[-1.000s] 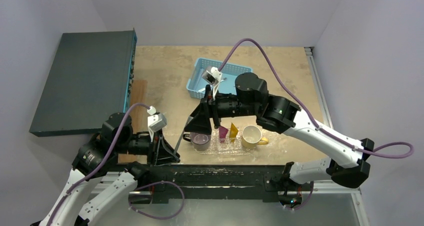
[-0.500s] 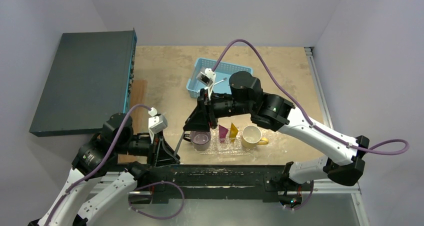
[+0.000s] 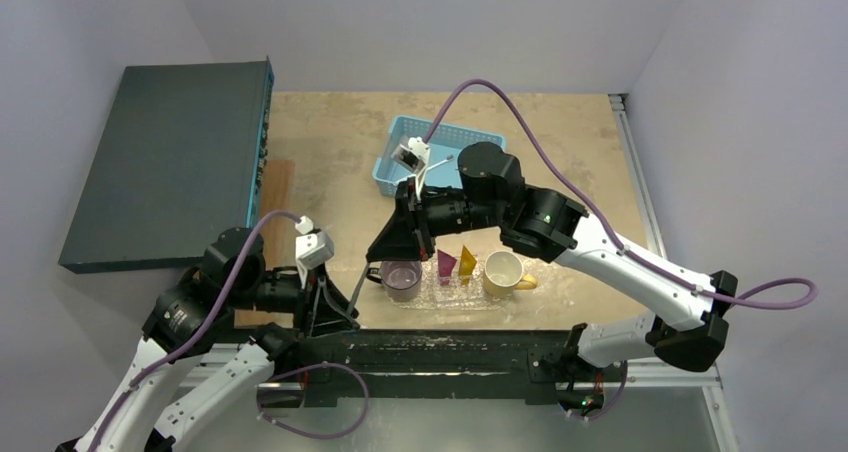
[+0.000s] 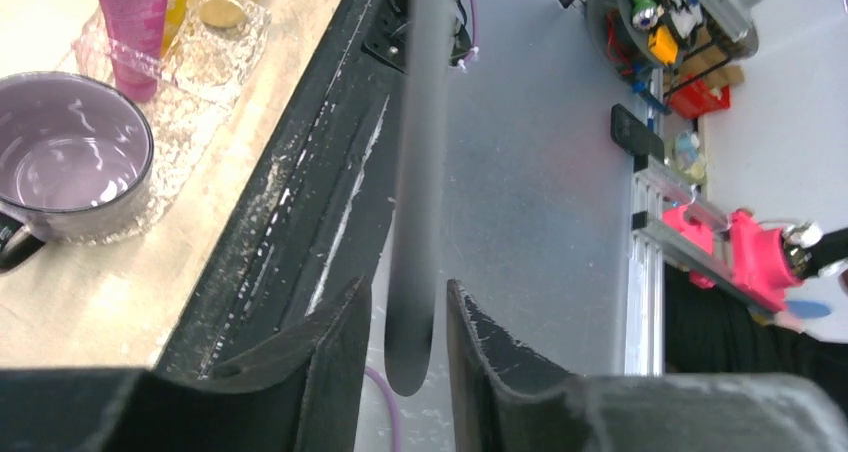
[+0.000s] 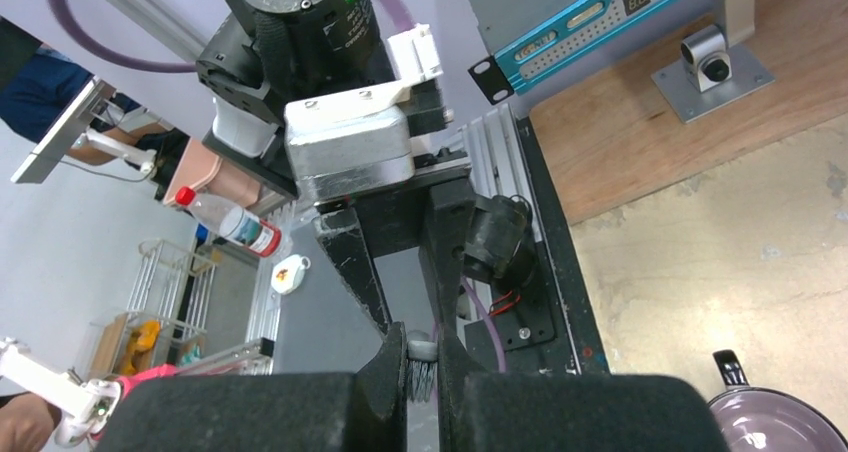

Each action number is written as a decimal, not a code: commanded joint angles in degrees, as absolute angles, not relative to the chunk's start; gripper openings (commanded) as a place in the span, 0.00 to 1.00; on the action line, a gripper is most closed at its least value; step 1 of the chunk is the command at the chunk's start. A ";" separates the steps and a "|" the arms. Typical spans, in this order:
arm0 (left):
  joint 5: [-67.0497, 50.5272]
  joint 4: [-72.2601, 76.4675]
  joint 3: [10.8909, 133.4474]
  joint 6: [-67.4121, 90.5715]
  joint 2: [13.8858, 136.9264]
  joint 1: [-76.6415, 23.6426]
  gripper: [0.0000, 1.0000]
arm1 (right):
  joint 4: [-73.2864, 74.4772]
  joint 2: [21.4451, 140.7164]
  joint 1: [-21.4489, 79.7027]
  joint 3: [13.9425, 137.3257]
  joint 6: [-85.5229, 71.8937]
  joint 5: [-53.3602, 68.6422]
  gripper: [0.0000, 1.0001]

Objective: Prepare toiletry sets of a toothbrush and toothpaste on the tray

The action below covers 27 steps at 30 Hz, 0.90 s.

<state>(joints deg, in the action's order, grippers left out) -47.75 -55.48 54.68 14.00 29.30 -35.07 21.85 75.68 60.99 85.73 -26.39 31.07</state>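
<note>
Two tools on one toothbrush [image 4: 415, 172]. Clamped tight on the bristle head: right tool [image 5: 422, 357], dark bristles peeking out between its pads [image 5: 392, 362]. Straddling the butt end of the handle: left tool [image 4: 405, 297], narrow, a sliver of background at either side; cannot tell whether it bears on the handle. Slim, pale grey, translucent handle, blurred close to the left wrist lens; from above a thin slanted line over the near edge of the table [image 3: 330, 132], bridging both tools.

Just beside the bristle end, toward the right edge: clear oblong tray [image 3: 452, 296], crinkled and glittery, lying along the near edge. On the end nearest the brush, a purple mug [image 4: 70, 162]; on the other end, a yellow mug [image 3: 503, 272]. Between the mugs, standing upright on the tray, broad crimped ends up: magenta-pink tube [image 4: 135, 12] and yellow-orange tube [image 3: 467, 262], side by side.

Farther out, toward the far edge and well apart from the tray: light-blue slatted basket [image 3: 388, 170]. Past the left edge: large dark teal box [image 3: 160, 162] with a row of ports along its side.
</note>
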 commanded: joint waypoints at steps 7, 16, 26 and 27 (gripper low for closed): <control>-43.46 -53.05 57.55 15.72 29.05 -35.13 0.71 | 22.92 71.15 61.26 84.20 -23.61 26.63 0.00; -38.76 -48.30 57.85 18.71 29.36 -35.15 0.96 | 33.09 64.87 61.35 82.00 -18.49 11.58 0.00; -37.31 -44.52 56.14 19.47 31.16 -35.09 0.97 | 44.11 58.23 65.47 81.56 -17.60 -7.32 0.00; -37.28 -44.29 55.96 19.51 31.32 -35.11 0.97 | 44.99 57.85 66.36 81.36 -18.11 -9.37 0.00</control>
